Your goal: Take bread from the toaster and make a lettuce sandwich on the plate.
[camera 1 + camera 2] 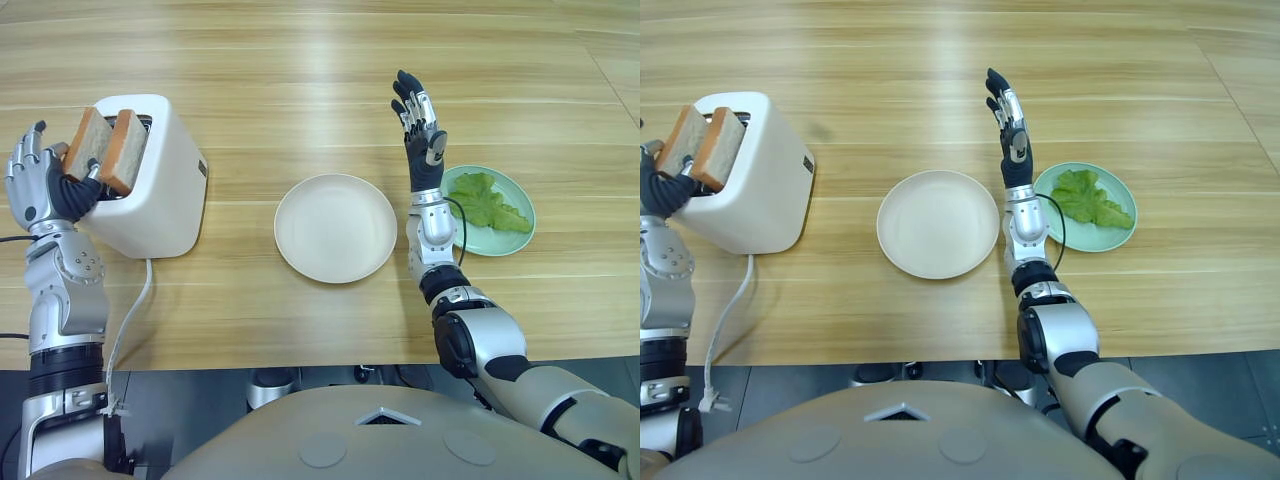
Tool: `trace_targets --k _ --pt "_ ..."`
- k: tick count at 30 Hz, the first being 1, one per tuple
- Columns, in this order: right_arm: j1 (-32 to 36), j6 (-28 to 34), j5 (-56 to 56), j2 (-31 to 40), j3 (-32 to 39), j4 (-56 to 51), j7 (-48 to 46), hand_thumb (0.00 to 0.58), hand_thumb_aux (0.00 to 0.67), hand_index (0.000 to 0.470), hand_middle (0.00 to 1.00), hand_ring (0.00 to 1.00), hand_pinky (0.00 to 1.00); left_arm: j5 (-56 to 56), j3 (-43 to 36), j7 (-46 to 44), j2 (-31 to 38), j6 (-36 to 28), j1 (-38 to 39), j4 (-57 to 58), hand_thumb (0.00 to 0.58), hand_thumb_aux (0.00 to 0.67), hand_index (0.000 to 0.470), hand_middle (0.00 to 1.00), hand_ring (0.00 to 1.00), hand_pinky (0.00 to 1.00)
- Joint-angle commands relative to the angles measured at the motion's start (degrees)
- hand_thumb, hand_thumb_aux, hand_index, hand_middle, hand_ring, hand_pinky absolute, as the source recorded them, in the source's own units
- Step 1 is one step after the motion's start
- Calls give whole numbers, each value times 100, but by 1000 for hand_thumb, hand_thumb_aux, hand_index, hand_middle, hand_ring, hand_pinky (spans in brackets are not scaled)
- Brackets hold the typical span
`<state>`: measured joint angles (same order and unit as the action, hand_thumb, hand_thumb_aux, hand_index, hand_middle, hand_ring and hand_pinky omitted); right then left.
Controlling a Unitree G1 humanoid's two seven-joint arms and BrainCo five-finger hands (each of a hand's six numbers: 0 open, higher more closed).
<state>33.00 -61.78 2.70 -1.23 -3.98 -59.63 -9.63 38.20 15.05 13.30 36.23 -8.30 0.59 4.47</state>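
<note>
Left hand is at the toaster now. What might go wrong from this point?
1. The two bread slices stand close together in the toaster, right at the left hand. Lifting one may drag the other out or tip the toaster.
2. The right hand is open, its forearm between the plate and the green dish of lettuce. A sideways swing might knock either.

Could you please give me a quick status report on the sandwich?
Left hand shut on the left bread slice in the toaster. Right hand open, raised beside the plate. Lettuce waiting on green dish. Nothing between toaster and plate.
</note>
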Motion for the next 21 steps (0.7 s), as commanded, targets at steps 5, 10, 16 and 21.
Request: trace_targets --k 5,10,16,21 --pt "3 39 -60 1 -5 -48 23 0 0 0 0 0 0 -25 -234 108 15 63 33 234 580 670 460 0 0 0" --pt "8 33 -90 -3 10 -60 23 0 0 0 0 0 0 -35 -185 348 -58 196 57 -82 580 670 460 976 976 976" --pt "6 26 -120 -4 22 -70 27 0 0 0 0 0 0 -94 145 563 -80 269 169 -668 580 670 460 1000 1000 1000" --pt "0 19 -150 -7 36 -73 26 0 0 0 0 0 0 35 533 780 -20 228 272 -1230 580 670 460 1000 1000 1000"
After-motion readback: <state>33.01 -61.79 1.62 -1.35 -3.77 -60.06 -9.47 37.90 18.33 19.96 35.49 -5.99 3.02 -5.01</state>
